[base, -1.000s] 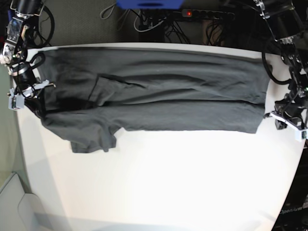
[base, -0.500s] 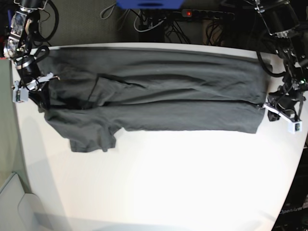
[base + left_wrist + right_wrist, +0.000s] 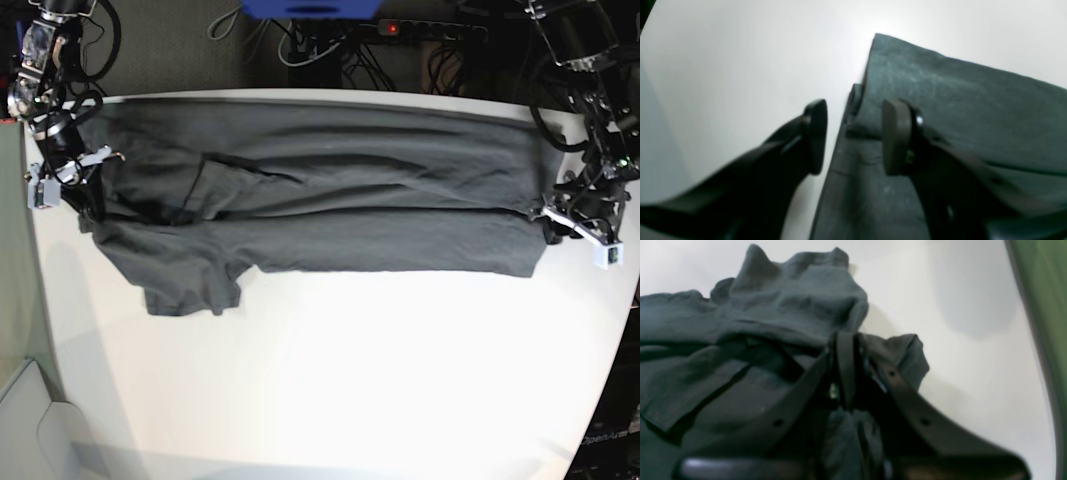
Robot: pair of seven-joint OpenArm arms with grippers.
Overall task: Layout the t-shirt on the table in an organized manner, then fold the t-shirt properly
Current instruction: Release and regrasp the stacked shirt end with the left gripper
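The dark grey t-shirt (image 3: 330, 200) lies stretched lengthwise across the far half of the white table (image 3: 350, 380), folded along its length, with one sleeve (image 3: 190, 290) sticking out toward the front. At the shirt's right-hand end, my left gripper (image 3: 545, 218) stands open. In the left wrist view the hem edge of the t-shirt (image 3: 957, 110) runs between the parted fingers (image 3: 895, 136) of the left gripper (image 3: 855, 136), unclamped. At the other end, my right gripper (image 3: 88, 208) is shut on bunched cloth of the t-shirt (image 3: 740, 323); its fingers (image 3: 846, 366) are pressed together.
A power strip (image 3: 390, 28) and tangled cables lie behind the table's far edge. The table's left edge and the green floor (image 3: 1040, 306) are close beside the right gripper. A pale bin-like object (image 3: 30, 420) sits at the lower left. White tabletop fills the near half.
My left gripper has opened and let go of the hem, after moving slightly down and inward. The right gripper has moved toward the far edge, still clamped on the cloth.
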